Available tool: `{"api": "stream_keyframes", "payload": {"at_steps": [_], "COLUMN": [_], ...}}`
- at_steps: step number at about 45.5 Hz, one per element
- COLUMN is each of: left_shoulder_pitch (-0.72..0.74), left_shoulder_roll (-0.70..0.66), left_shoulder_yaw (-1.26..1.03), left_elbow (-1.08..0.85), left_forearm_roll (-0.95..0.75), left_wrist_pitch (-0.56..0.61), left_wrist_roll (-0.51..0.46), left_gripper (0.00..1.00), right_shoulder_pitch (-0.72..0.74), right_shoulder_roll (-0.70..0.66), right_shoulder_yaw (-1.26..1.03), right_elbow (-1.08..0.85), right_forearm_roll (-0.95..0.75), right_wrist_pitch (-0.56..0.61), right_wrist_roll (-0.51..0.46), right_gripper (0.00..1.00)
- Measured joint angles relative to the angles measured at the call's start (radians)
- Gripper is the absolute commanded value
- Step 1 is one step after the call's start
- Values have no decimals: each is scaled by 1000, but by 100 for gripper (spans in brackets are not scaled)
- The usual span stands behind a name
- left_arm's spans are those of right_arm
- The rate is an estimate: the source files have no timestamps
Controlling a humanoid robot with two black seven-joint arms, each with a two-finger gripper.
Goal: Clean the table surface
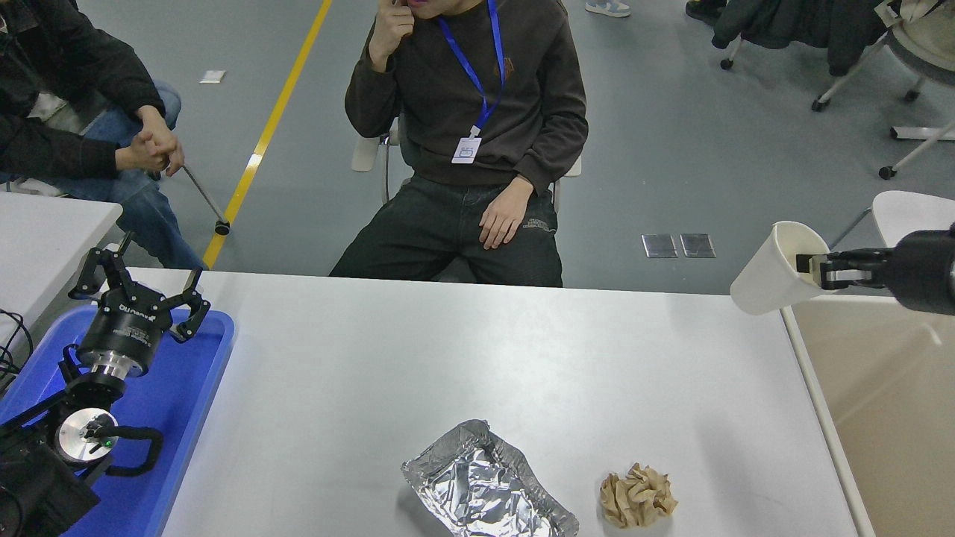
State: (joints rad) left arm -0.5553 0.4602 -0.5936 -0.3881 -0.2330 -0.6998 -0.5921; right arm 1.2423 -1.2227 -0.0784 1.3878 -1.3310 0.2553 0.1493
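The white table surface [418, 350] fills the middle of the head view. On its near part lie a crumpled foil tray [489, 492] and, to its right, a brown crumpled paper ball [638, 496]. My right gripper [812, 270] comes in from the right edge and is shut on the rim of a white paper cup [772, 280], held tilted in the air over the table's far right corner, at the edge of the beige bin [888, 403]. My left gripper [138, 287] is parked open over the blue tray [179, 403] at the lower left.
A person in a dark sweater sits at the table's far side [470, 149]; a second person sits at the upper left [82, 112]. A smaller white table [45, 239] stands at the left edge. A white chair [906, 212] is behind the bin.
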Motion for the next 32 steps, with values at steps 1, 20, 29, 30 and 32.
{"api": "stream_keyframes", "payload": {"at_steps": [1, 20, 29, 30, 32], "left_shoulder_pitch": [0, 0, 0, 0, 0], "left_shoulder_roll": [0, 0, 0, 0, 0], "left_shoulder_yaw": [0, 0, 0, 0, 0], "left_elbow": [0, 0, 0, 0, 0], "left_forearm_roll": [0, 0, 0, 0, 0], "left_wrist_pitch": [0, 0, 0, 0, 0], "left_wrist_roll": [0, 0, 0, 0, 0], "left_gripper": [100, 100, 100, 100, 100], "right_shoulder_pitch": [-6, -117, -166, -172, -184], "right_shoulder_roll": [-2, 0, 47, 54, 67], "right_shoulder_yaw": [0, -2, 0, 1, 2], "right_elbow": [-12, -261, -381, -393, -419], "right_forearm_roll": [1, 6, 7, 8, 8], "right_wrist_pitch": [-1, -8, -11, -11, -13], "right_wrist_roll": [6, 120, 155, 158, 164], "right_gripper": [0, 0, 0, 0, 0]}}
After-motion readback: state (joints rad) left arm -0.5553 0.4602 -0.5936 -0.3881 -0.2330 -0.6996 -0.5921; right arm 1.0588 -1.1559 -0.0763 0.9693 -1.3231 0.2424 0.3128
